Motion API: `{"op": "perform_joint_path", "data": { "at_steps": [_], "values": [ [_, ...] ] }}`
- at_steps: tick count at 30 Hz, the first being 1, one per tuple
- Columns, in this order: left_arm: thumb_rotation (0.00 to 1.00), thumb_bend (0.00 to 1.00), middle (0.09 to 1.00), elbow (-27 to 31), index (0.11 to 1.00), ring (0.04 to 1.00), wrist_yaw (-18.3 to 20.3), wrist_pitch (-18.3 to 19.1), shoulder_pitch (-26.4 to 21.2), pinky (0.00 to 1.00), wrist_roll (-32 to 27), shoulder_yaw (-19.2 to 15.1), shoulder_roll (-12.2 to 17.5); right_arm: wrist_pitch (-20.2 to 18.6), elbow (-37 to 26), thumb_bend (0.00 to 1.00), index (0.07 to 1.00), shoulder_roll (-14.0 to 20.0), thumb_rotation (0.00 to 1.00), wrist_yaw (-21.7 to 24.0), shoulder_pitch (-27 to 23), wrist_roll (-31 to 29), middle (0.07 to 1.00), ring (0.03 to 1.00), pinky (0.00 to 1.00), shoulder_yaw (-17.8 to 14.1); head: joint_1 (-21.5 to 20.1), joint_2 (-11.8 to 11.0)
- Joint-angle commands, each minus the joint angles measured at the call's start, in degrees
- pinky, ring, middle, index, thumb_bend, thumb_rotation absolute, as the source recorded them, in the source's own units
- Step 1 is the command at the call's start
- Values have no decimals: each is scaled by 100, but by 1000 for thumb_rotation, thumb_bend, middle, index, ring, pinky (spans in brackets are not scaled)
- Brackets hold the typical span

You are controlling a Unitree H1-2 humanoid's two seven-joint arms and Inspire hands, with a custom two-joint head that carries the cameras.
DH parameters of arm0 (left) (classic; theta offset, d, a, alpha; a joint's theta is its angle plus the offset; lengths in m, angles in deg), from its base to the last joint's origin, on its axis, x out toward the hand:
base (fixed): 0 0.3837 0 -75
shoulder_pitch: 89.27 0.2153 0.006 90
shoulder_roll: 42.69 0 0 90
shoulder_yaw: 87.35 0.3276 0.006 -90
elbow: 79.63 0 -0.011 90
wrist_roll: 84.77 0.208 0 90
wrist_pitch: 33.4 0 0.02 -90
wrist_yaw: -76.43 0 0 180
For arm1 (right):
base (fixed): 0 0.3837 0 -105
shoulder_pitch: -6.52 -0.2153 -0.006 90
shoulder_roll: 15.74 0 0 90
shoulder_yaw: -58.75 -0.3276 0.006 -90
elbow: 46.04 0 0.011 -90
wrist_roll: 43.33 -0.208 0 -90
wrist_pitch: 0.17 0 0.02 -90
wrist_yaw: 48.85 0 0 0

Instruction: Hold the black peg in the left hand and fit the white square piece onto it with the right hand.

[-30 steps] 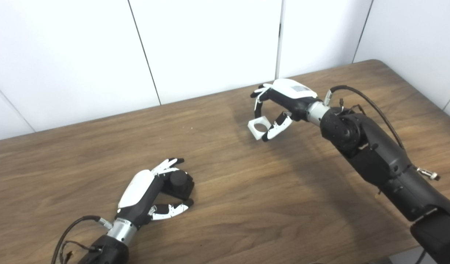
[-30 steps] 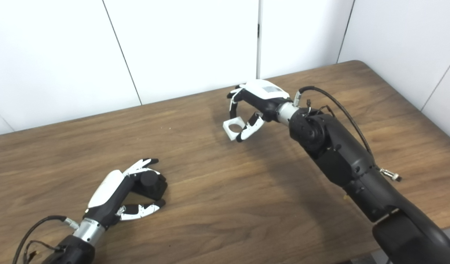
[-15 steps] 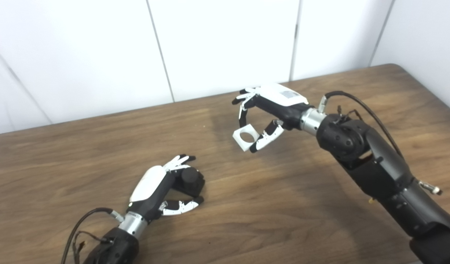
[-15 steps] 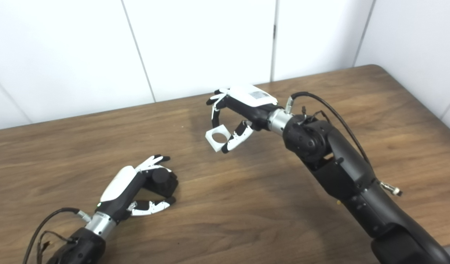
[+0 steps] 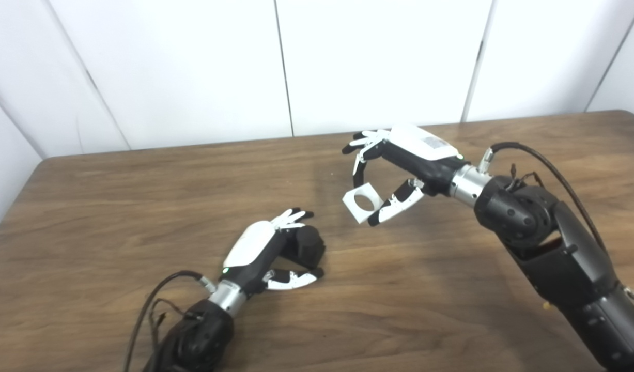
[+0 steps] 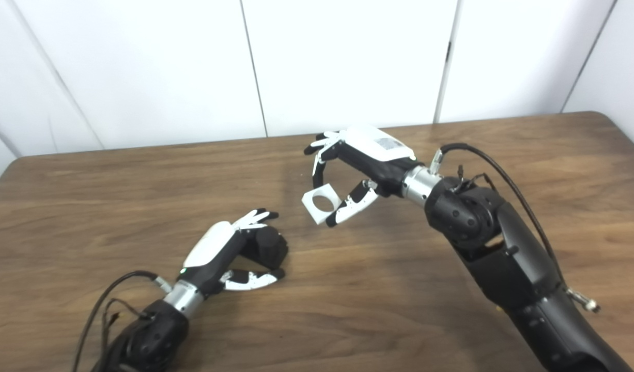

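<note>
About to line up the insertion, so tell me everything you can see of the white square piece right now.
The white square piece is a small, flat, matte block, plastic by its look, with a round hole through its middle. The right hand pinches it between fingertips at its upper edge and the thumb at its lower right corner. It hangs above the table, tilted with the hole facing the camera, up and right of the black peg, not touching it.

The left hand (image 5: 267, 253) lies low at about seven o'clock, fingers curled closed around a load. The right hand (image 5: 399, 168) hangs raised toward one o'clock, thumb and fingers pinched, its arm reaching in from four o'clock.
</note>
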Motion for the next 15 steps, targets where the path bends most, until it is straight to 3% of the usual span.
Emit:
{"op": "perform_joint_path", "data": {
  "at_steps": [1,15],
  "values": [
    [168,651,927,-241,613,984,92,325,-48,957,330,123,-24,186,-238,516,480,-97,141,-17,-256,-70,852,948,959,-18,42,8],
    [176,656,926,-359,612,981,-33,295,-101,956,330,204,-94,188,-248,513,481,-467,142,191,-348,-18,855,950,955,242,192,44]
  ]
}}
